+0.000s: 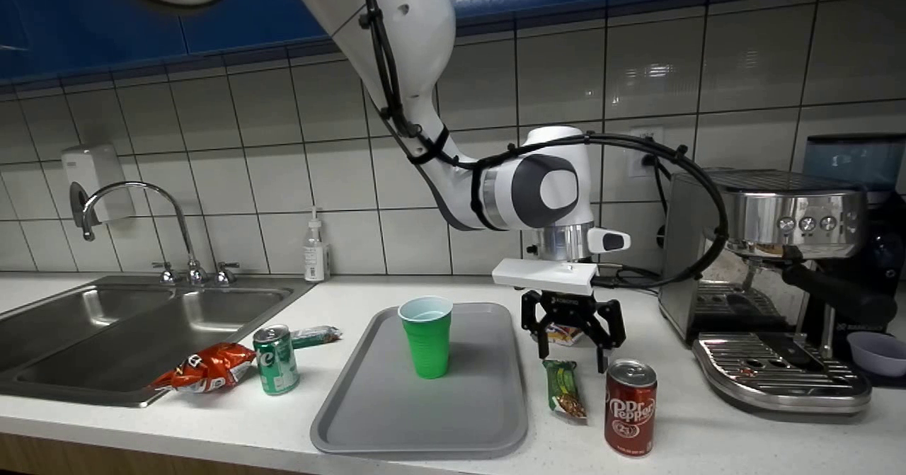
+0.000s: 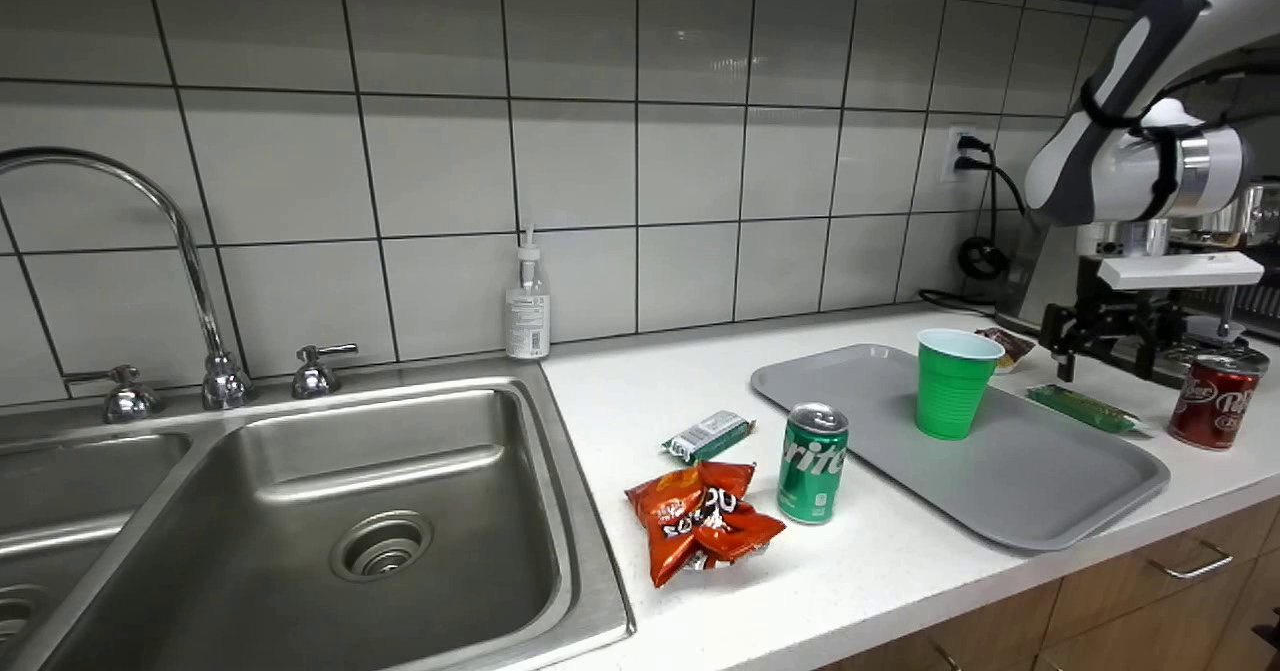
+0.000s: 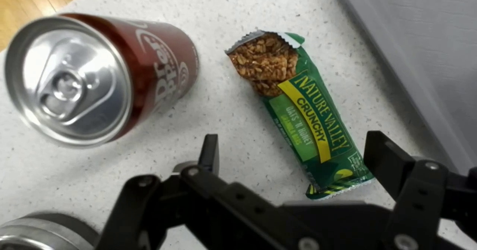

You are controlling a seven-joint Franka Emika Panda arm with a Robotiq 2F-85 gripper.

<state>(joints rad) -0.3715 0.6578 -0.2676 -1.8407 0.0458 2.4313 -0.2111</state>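
The pincer [image 1: 572, 359] has its fingers [image 3: 387, 160] apart, and the green granola bar [image 3: 303, 119] lies below it, nearer to one finger. For a good grip, I think it should first be centred over the bar, then lowered slowly.

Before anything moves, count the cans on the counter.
2: the green can stands between the bag and the tray; the red can stands beyond the tray, beside the granola bar. Any behind the coffee machine would be hidden.
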